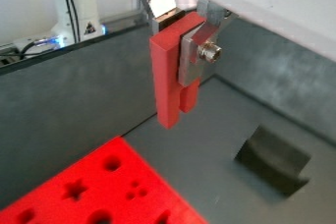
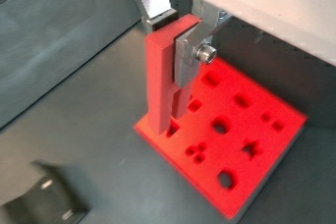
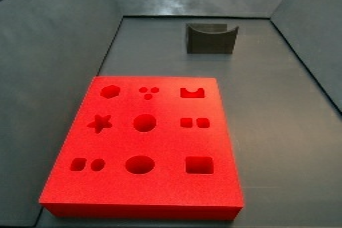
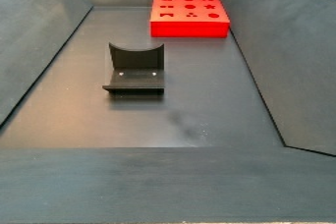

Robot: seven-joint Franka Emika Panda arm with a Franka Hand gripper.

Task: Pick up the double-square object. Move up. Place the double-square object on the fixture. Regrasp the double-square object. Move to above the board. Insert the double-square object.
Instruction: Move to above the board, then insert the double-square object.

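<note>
Two wrist views up close, two side views from opposite ends.
Both wrist views look down past the gripper (image 1: 188, 56); both side views share the board (image 3: 80, 187) and fixture (image 4: 136, 71).

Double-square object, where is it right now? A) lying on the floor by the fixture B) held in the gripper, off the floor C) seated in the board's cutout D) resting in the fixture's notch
B: in both wrist views the double-square object hangs upright between the fingers of the gripper, above the floor; both side views show the fixture and the board with nothing in them.
</note>
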